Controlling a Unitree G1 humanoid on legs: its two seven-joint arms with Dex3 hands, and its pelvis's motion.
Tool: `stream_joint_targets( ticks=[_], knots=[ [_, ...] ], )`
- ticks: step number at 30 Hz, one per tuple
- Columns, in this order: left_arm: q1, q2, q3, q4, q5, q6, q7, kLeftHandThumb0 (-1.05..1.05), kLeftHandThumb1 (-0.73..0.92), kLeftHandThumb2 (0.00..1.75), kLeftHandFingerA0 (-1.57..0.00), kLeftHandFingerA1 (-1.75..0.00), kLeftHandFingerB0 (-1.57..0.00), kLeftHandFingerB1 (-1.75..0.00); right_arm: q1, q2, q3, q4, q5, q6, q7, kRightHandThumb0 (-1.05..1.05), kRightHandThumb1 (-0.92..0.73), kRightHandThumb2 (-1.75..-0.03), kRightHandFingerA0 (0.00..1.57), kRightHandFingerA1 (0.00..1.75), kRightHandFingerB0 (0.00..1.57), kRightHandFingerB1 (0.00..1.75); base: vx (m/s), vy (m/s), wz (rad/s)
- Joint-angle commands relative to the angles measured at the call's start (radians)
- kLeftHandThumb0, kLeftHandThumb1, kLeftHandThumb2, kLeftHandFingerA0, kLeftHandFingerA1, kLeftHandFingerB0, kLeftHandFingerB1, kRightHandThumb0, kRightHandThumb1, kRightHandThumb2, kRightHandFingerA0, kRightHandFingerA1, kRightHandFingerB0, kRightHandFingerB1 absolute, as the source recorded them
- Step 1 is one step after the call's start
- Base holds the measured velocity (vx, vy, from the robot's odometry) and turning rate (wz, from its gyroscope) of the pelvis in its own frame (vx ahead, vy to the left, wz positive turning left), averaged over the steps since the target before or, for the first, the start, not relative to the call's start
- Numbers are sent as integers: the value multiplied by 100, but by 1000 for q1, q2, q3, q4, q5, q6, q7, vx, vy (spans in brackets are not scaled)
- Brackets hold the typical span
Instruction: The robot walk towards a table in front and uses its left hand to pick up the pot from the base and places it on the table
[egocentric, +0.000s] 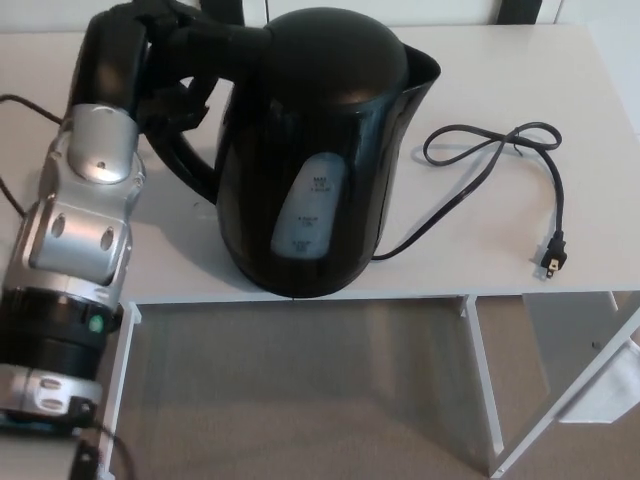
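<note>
My left hand (170, 60) is clamped on the handle (188, 165) of the pot (320, 150), standing near the front edge of the table (560, 90); I lift straight, level, slow; cord (490, 150) trails right.

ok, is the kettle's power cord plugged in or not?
Unplugged. The plug lies free on the table, prongs bare, its cord looped loosely to the right of the kettle.

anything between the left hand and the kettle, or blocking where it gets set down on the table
Nothing between them: the left hand is closed on the kettle by its handle. On the table, only the power cord lies looped to the kettle's right; elsewhere nothing visible blocks it.
</note>
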Motion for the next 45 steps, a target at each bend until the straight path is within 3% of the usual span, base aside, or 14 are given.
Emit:
stream_joint_targets(
  ticks=[1, 2, 5, 6, 7, 16, 17, 21, 27, 34, 45],
  knots=[
    [16, -66, 88, -56, -123, 92, -28, -7, 90, 65, -83, -175, -55, -128, 3, -11, -8, 6, 4, 4, -4, -34, -63, -58, 69, 45, 55, 41, 0, 0, 0],
    [-2, -99, 169, -63, -209, 144, -37, -9, 88, 69, -92, -175, -56, -126, 4, -17, -1, -2, -9, 7, -8, -36, -64, -58, 70, 44, 55, 40, 0, 0, 0],
    [-14, -127, 254, -75, -294, 176, -71, -10, 87, 72, -93, -175, -52, -129, -1, -20, 3, 7, -14, 3, -8, -36, -64, -58, 70, 44, 55, 39, 0, 0, 0],
    [-35, -152, 333, -99, -381, 240, -68, -8, 85, 73, -96, -175, -56, -128, -2, -20, 6, 4, -19, 7, -11, -36, -64, -58, 69, 44, 55, 39, 0, 0, 0],
    [-48, -162, 370, -108, -423, 269, -66, -7, 88, 69, -90, -175, -59, -131, -4, -20, 6, 8, -16, 6, -9, -35, -64, -58, 69, 44, 54, 40, 0, 0, 0],
    [-100, -173, 453, -131, -455, 336, -75, -12, 83, 74, -91, -167, -68, -115, -3, -19, 5, 6, -11, 12, -7, -35, -63, -58, 69, 44, 54, 40, 0, 0, 0],
    [-119, -163, 468, -120, -465, 345, -81, -11, 83, 73, -91, -173, -64, -123, -3, -21, 6, 4, -14, 13, -8, -35, -64, -58, 69, 44, 54, 39, 0, 0, 0],
    [-161, -136, 499, -103, -470, 366, -78, -13, 79, 80, -95, -163, -68, -119, 0, -25, 12, -5, -23, 13, -11, -35, -64, -58, 69, 44, 55, 40, 0, 0, 0],
    [-199, -89, 529, -78, -470, 379, -89, -12, 78, 76, -94, -160, -74, -111, -4, -26, 17, -14, -29, 26, -12, -36, -64, -58, 68, 43, 55, 40, 0, 0, 0],
    [-217, 23, 542, -9, -444, 355, -102, -14, 80, 81, -85, -168, -70, -119, -11, -27, 15, -14, -26, 44, -8, -35, -64, -58, 68, 43, 54, 39, 0, 0, 0],
    [-190, 163, 564, 105, -457, 294, -159, -14, 81, 78, -82, -172, -70, -115, -10, -33, 23, -17, -35, 50, -11, -36, -63, -59, 66, 43, 52, 39, 0, 0, 0]
  ],
)
